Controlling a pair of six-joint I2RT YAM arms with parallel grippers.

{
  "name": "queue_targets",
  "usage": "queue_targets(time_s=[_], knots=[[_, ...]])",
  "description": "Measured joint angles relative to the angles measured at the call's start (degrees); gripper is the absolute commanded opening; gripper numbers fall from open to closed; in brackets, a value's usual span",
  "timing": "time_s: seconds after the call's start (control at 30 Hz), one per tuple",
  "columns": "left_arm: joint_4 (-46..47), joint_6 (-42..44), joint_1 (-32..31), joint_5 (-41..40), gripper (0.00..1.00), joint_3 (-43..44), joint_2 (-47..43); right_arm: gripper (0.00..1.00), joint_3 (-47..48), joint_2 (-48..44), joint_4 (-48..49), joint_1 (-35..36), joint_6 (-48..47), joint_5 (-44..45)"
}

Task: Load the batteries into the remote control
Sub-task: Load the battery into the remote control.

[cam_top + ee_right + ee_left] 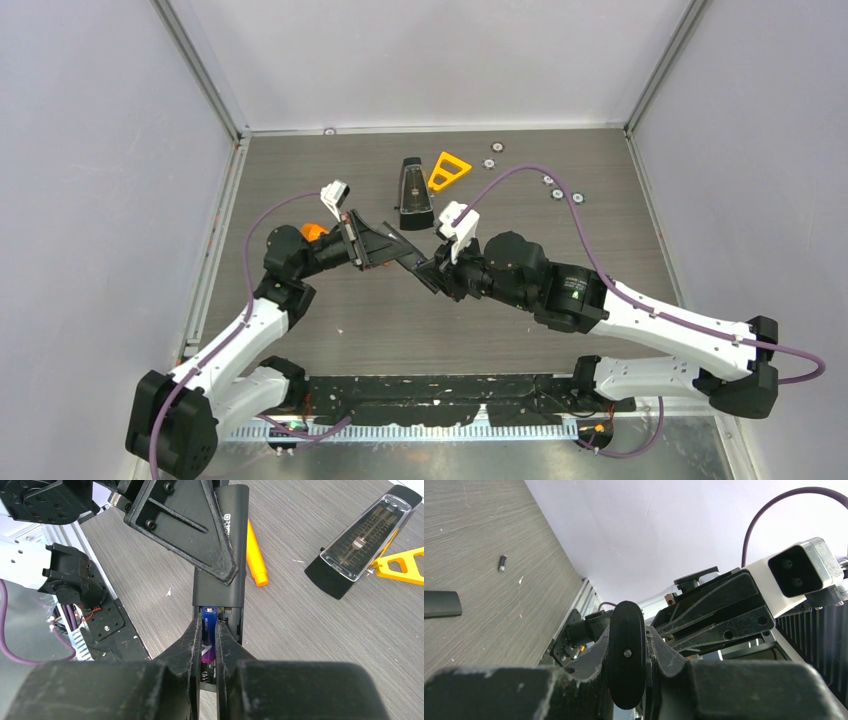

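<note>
My left gripper (400,250) is shut on the black remote control (221,575) and holds it above the table; its end shows edge-on between the fingers in the left wrist view (626,655). My right gripper (208,635) is shut on a purple-blue battery (208,630) and holds it lengthwise at the remote's open battery compartment, a contact spring visible below it. In the top view the right gripper (433,272) meets the remote's free end. A second battery (502,563) lies on the table, with the small black cover piece (441,604) near it.
A black tapered case with a clear front (412,192) and a yellow triangle (448,170) lie at the back middle. An orange marker (255,555) lies under my left gripper. Several silver discs (557,193) sit at the back right. Walls enclose the table.
</note>
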Motion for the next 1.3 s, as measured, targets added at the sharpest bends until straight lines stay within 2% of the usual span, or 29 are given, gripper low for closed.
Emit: queue_targets(time_s=[0.8, 1.1, 1.3], knots=[[0.6, 0.5, 0.0, 0.0, 0.0, 0.0, 1.1, 0.15, 0.0, 0.6, -2.2, 0.1, -1.2, -0.1], [0.7, 0.7, 0.0, -0.1, 0.0, -0.1, 1.4, 0.25, 0.3, 1.3, -3.1, 0.1, -0.5, -0.2], [0.7, 0.6, 0.0, -0.7, 0.0, -0.2, 1.4, 0.36, 0.3, 1.7, -3.3, 0.2, 0.4, 0.1]])
